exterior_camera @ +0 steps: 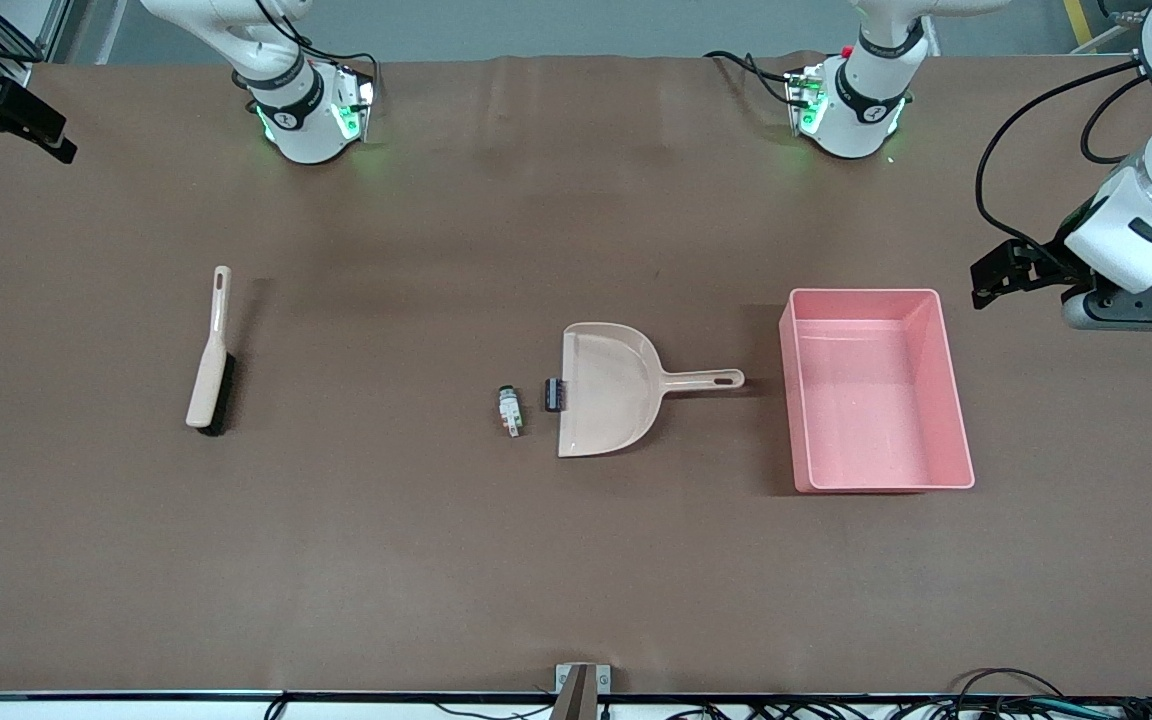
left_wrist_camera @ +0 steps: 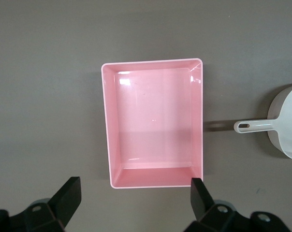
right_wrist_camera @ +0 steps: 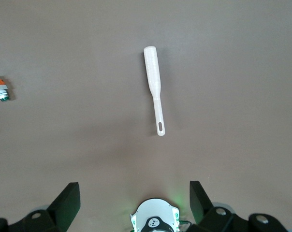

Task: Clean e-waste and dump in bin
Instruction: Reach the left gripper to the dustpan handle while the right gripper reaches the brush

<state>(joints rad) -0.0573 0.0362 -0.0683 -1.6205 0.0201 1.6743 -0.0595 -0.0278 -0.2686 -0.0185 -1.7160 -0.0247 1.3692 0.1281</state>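
Both hands (left_wrist_camera: 136, 198) (right_wrist_camera: 134, 198) wide open, empty.

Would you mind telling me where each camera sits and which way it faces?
Front: high, facing both arm bases across the table; sees brush, dustpan, bin.
Left wrist: looks down on bin, dustpan handle; open left gripper shows.
Right wrist: looks down on brush; open right gripper, own base show.
Front and left wrist share the bin.
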